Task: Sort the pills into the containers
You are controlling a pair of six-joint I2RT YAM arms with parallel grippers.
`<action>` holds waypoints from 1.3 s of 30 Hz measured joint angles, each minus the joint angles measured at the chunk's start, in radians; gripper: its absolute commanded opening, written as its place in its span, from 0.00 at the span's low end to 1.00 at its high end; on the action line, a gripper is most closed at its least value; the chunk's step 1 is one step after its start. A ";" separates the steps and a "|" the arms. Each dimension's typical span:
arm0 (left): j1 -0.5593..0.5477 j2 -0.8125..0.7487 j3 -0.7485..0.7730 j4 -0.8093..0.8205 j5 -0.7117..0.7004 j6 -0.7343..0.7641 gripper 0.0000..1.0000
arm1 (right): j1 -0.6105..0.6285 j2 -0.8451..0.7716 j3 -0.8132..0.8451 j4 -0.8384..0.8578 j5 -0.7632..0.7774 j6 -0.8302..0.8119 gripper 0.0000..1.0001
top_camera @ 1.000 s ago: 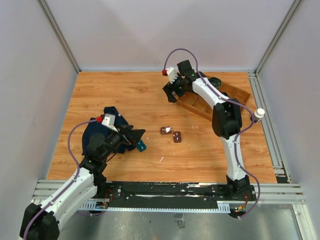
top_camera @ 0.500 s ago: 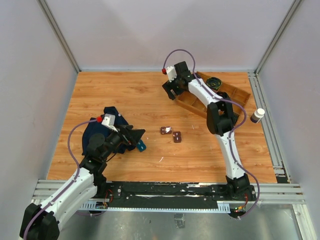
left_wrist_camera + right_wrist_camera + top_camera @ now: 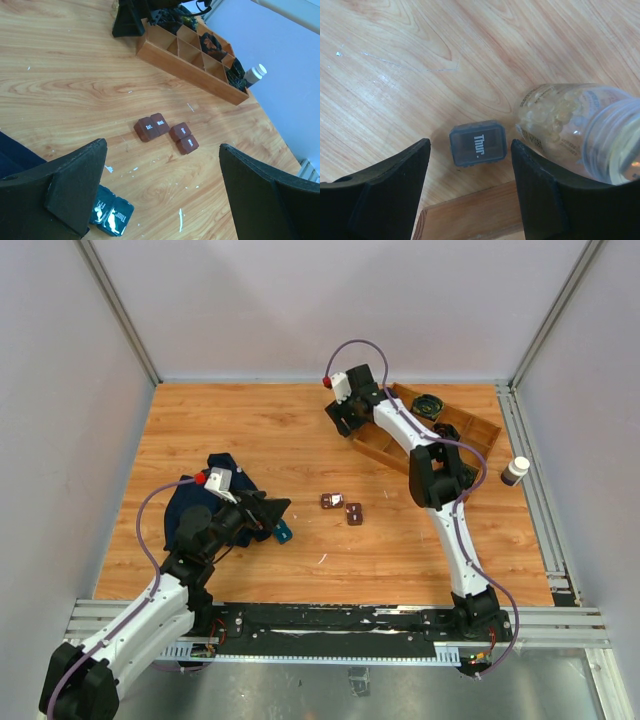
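Observation:
Two pairs of dark-brown day boxes, one and the other, lie mid-table; the left wrist view shows them too, as pair and pair. My left gripper is open and empty, left of them and apart. My right gripper is closing at the wooden tray's left end, above a grey box marked "Thur." that lies between its fingers, untouched. A clear bottle of pale pills stands upright next to that box.
A teal pair of boxes lies by my left gripper. A dark blue cloth is under the left arm. The wooden divided tray holds black cables. A white-capped bottle stands at the right edge.
The right arm's elbow has swung left, uncovering the white-capped bottle, and its gripper has shifted slightly toward the back. The left arm has not moved.

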 measured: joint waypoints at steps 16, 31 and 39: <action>0.000 0.000 0.000 0.000 -0.007 0.000 0.98 | 0.000 0.011 0.010 0.003 -0.042 0.004 0.39; 0.000 -0.039 0.000 0.002 0.049 -0.011 0.97 | 0.000 -0.193 -0.281 0.015 -0.257 -0.066 0.28; 0.000 -0.124 0.000 0.033 0.121 -0.086 0.97 | 0.000 -0.622 -0.685 0.066 -0.525 -0.186 0.26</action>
